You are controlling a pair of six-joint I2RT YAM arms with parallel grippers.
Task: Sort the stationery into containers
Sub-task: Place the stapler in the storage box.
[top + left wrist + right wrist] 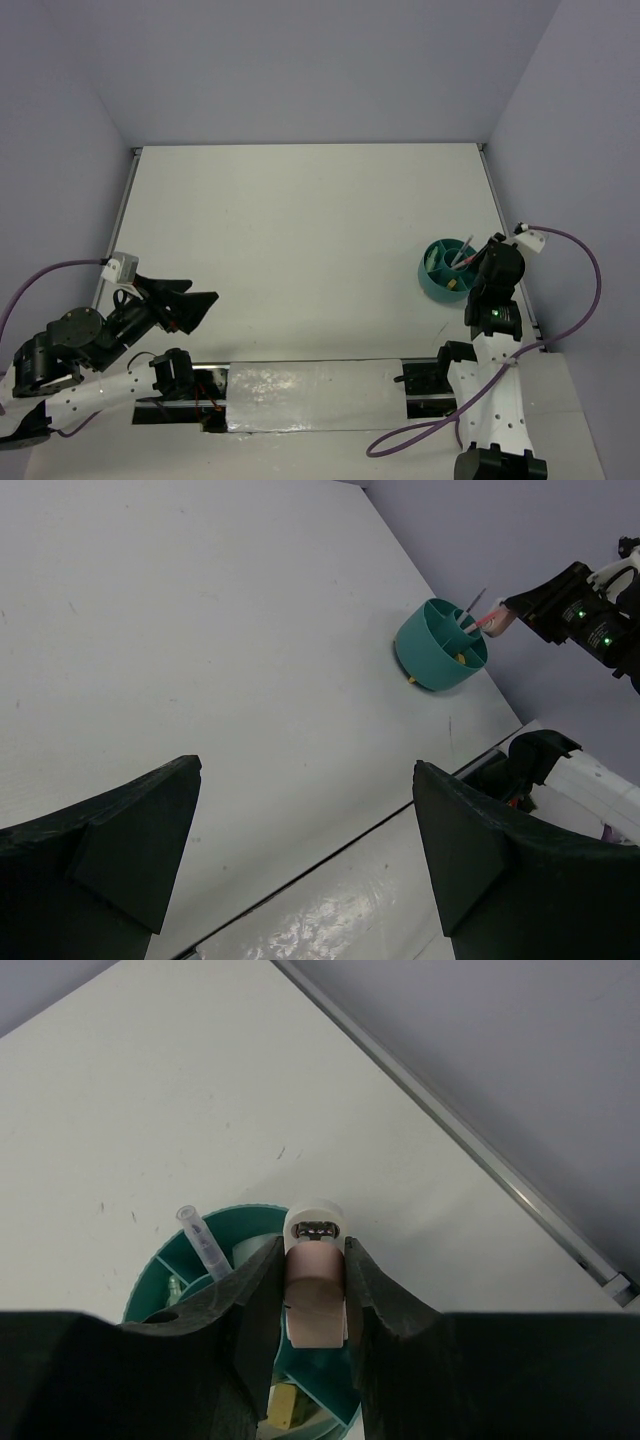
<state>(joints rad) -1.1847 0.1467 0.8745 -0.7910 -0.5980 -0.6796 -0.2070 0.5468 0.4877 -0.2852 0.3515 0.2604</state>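
While the right gripper clamps a pink-white mini stapler over the round teal divided cup at mid-right, 1 thin grey pen and 1 yellow-brown block sit inside; the left gripper gapes wide.

White arms, black joints, purple cables

Right gripper pinches mini stapler over teal cup (grey pen inside)
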